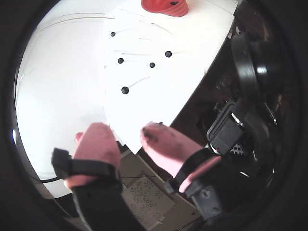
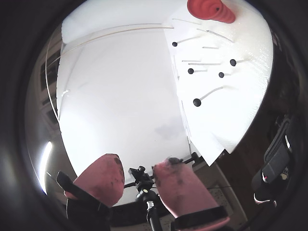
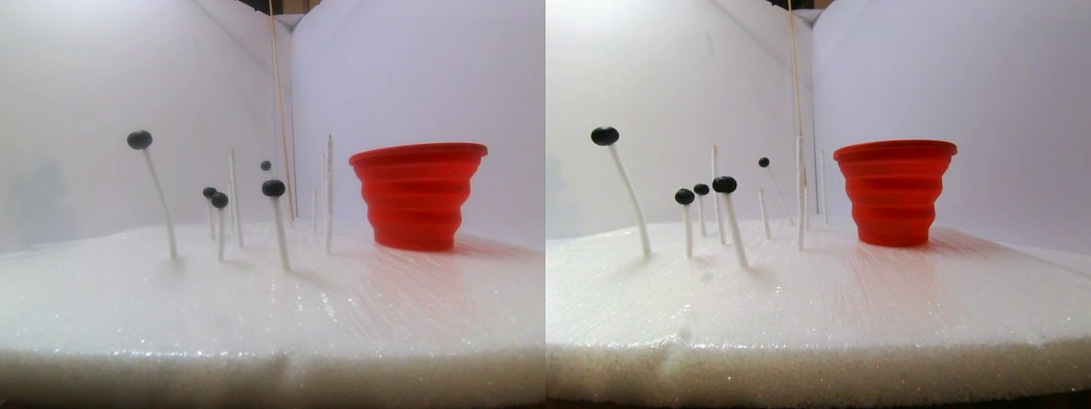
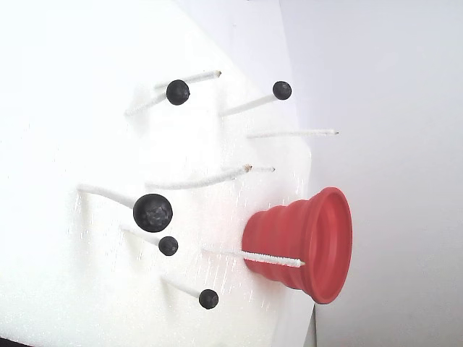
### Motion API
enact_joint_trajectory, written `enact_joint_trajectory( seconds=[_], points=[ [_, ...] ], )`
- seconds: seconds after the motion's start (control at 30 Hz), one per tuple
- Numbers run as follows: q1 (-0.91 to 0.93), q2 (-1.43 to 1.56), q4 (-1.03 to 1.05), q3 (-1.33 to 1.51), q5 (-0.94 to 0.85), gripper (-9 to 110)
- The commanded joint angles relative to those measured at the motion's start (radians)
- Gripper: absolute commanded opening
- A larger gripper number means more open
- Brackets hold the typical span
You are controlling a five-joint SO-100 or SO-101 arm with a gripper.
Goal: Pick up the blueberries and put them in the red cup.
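Several blueberries sit on the tips of thin white sticks planted in a white foam board (image 1: pixel 159 96). The nearest blueberry (image 1: pixel 125 90) (image 2: pixel 197 102) is the largest (image 4: pixel 153 212); it stands tallest in the stereo pair view (image 3: pixel 140 139). The red cup (image 1: pixel 166 7) (image 2: pixel 209 9) (image 3: pixel 418 196) (image 4: pixel 304 242) stands upright at the board's far end, beyond the berries. My gripper (image 1: pixel 126 130) (image 2: pixel 141 162) hangs well short of the berries, off the board's near corner. Its pink fingertips (image 1: pixel 98 132) stand apart and open with nothing between them. The fixed and stereo pair views do not show it.
Bare white sticks (image 4: pixel 289 134) stand among the berries, and one (image 4: pixel 271 259) leans across the cup's side. White walls (image 3: pixel 409 77) close the back. A black tripod head (image 2: pixel 139 175) sits below my fingers. Dark gear (image 1: pixel 250 96) crowds the right; a dotted sheet (image 1: pixel 144 197) lies beneath.
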Motion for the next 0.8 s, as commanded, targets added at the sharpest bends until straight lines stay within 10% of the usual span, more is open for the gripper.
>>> enact_joint_trajectory(
  seconds=[0.0,0.77],
  points=[
    [-0.011,-0.008,0.005,-0.003,-0.008,11],
    [-0.066,-0.006,-0.002,-0.034,-0.031,13]
  ],
)
